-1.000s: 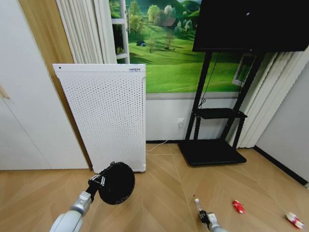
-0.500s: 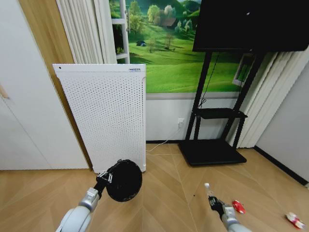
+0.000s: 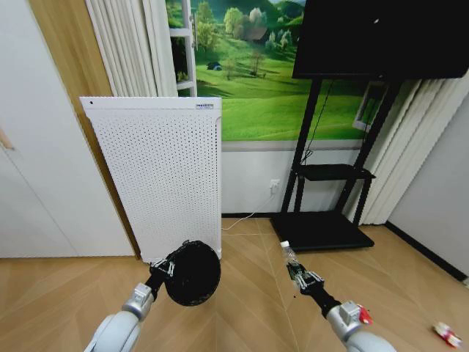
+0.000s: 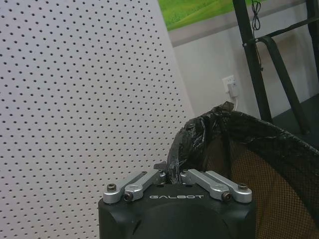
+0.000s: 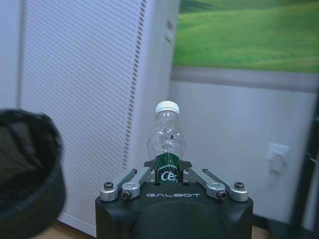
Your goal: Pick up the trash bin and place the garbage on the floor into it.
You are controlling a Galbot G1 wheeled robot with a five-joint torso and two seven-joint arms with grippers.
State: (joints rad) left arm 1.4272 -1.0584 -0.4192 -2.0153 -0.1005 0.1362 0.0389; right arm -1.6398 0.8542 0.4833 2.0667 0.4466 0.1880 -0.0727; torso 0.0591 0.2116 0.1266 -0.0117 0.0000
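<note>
The left claw (image 3: 163, 270) is clamped on the rim of the trash bin (image 3: 193, 273), holding the black mesh wastebasket up off the floor (image 3: 249, 293) with its mouth tipped toward the camera. In the left wrist view the claw (image 4: 172, 175) pinches the rim where a black liner bag (image 4: 192, 137) is bunched over the edge, the mesh wall of the bin (image 4: 269, 199) curving away beyond the fingertips. Directly behind that claw stands a tall white perforated appliance (image 3: 157, 172).

The right claw (image 3: 300, 276) grips the clear plastic bottle (image 3: 288, 255) around its green label, the white cap pointing up and away from the fingertips. The right wrist view shows the same hold: the claw (image 5: 168, 172) closed on the bottle (image 5: 166, 137), which stands upright out of it, while the bin (image 5: 27, 169) hangs well off to one side, the two apart and not touching.

On the herringbone parquet, the crushed red can (image 3: 363, 314) lies just behind the right arm, partly hidden by it, and the red-and-white wrapper (image 3: 446, 333) rests farther out from that claw, near the wall. Ahead of the right claw a black TV stand (image 3: 322, 227) sits on the floor below a dark screen (image 3: 381, 37).
</note>
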